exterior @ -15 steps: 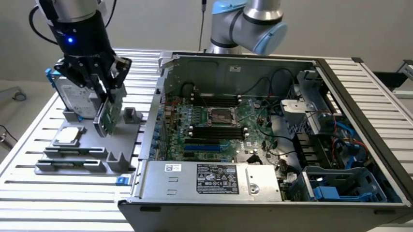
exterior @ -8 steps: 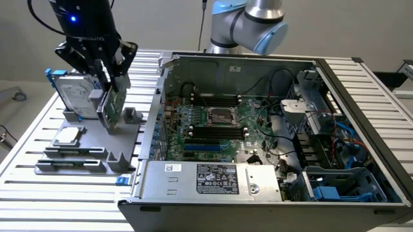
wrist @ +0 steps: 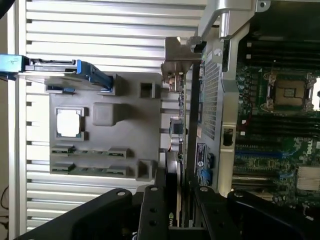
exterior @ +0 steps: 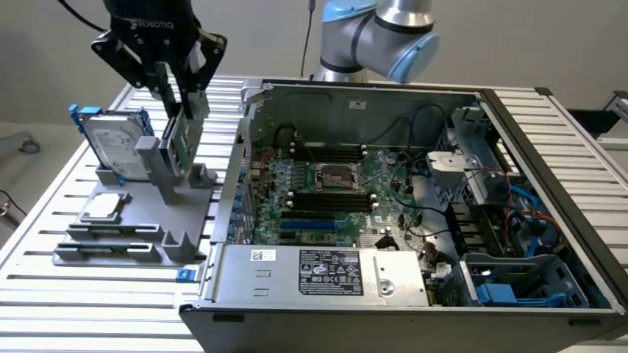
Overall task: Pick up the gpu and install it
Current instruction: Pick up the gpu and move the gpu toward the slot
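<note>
Pincer (wrist: pixel 176 200) clamped on gpu (exterior: pixel 187 136) top edge; gpu upright over gray holder (wrist: pixel 125 131), possibly touching; case wall (wrist: pixel 212 95) just beside.

gpu (exterior: pixel 188 132): lower edge hidden behind holder (exterior: pixel 147 158) | arm (exterior: pixel 393 37): cut off at top edge

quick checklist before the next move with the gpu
1. Gripper closed on gpu: ok, it clamps the card's top edge.
2. gpu upright: ok.
3. gpu free of holder: cannot tell, its lower edge is level with the holder's posts.
4. Case open, slots exposed: ok.
5. Drive and chip apart from gpu: ok, both on the holder, toward the exterior view's left.
</note>
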`<action>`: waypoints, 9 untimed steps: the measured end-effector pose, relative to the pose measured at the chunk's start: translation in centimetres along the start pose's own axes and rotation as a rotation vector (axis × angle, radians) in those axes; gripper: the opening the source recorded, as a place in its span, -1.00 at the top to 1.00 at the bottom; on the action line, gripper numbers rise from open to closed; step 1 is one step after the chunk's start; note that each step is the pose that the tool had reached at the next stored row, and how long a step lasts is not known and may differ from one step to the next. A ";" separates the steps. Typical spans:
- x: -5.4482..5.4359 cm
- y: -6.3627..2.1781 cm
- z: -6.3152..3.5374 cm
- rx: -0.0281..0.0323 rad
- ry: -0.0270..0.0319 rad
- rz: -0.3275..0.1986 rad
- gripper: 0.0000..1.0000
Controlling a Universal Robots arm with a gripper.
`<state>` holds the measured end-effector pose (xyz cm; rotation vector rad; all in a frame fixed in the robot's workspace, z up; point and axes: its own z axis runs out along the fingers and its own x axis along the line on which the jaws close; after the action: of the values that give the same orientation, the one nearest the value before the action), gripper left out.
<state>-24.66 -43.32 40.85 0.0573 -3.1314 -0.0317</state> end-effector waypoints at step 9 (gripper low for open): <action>-3.8 -0.26 -2.31 -0.0030 0.0141 0.000 0.47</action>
<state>-20.84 -43.49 43.12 0.0568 -3.1172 -0.0358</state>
